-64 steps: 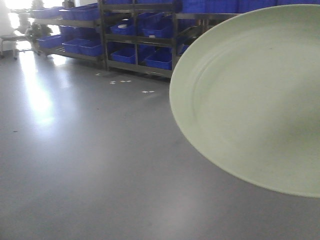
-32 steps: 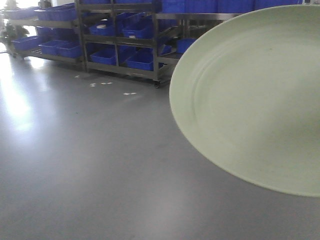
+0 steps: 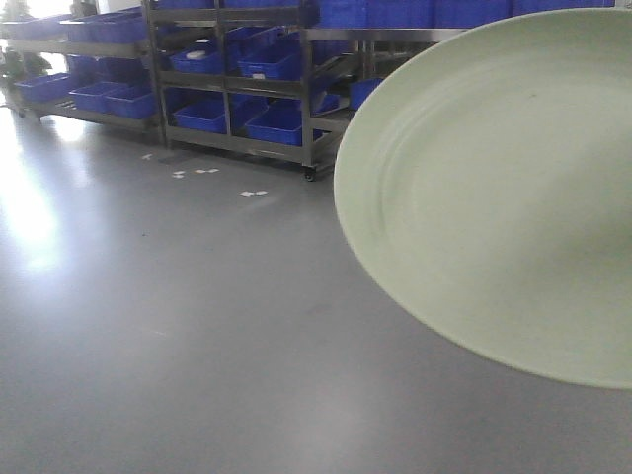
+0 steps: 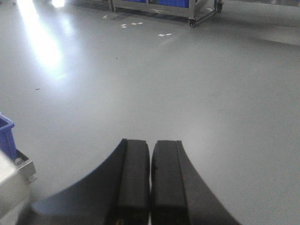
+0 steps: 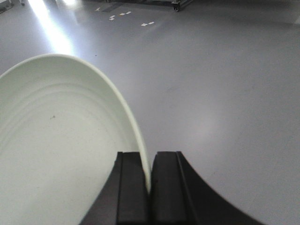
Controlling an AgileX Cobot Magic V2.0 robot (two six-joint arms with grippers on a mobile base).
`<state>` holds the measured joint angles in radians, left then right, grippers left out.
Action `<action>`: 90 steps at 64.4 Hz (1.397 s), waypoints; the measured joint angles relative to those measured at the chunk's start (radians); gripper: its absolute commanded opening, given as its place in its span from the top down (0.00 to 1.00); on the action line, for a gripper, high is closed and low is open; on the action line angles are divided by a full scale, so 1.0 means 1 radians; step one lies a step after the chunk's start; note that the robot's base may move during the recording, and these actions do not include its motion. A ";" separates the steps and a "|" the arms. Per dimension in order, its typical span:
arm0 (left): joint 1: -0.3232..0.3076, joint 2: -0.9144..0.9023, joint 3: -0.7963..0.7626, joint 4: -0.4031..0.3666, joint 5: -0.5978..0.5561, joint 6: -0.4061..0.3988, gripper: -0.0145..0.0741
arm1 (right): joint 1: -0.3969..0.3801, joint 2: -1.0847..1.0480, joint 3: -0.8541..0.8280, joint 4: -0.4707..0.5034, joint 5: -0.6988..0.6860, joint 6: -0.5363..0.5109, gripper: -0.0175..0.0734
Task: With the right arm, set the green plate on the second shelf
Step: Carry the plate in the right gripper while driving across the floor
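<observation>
The green plate (image 3: pixel 504 197) is held up close to the front camera and fills the right half of that view, tilted with its inside facing the camera. In the right wrist view the plate (image 5: pixel 56 140) stands on edge at the left, and my right gripper (image 5: pixel 150 161) is shut on its rim, one finger on each side. My left gripper (image 4: pixel 151 150) is shut and empty, hanging above the bare grey floor. Neither gripper shows in the front view.
Metal shelf racks (image 3: pixel 237 89) filled with blue bins (image 3: pixel 272 123) stand along the far wall at upper left. White tape marks (image 3: pixel 254 193) lie on the grey floor before them. A blue bin corner (image 4: pixel 7 136) and a metal frame sit at the left wrist view's left edge.
The racks slid left and then a little nearer in the front view, so the base has turned and moved. The plate keeps the same place in the view.
</observation>
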<state>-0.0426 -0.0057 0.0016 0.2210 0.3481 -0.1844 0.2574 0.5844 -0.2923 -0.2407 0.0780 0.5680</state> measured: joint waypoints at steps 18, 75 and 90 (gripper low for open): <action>0.000 0.000 0.000 0.000 0.000 0.000 0.70 | 0.000 0.000 0.000 0.000 0.000 0.000 0.75; 0.000 0.000 0.000 0.000 0.000 0.000 0.70 | 0.000 0.000 0.000 0.000 0.000 0.000 0.75; 0.000 0.000 0.000 0.000 0.000 0.000 0.70 | 0.000 -0.001 0.000 0.000 0.000 0.000 0.75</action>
<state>-0.0426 -0.0057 0.0016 0.2210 0.3481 -0.1844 0.2574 0.5838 -0.2923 -0.2407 0.0780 0.5680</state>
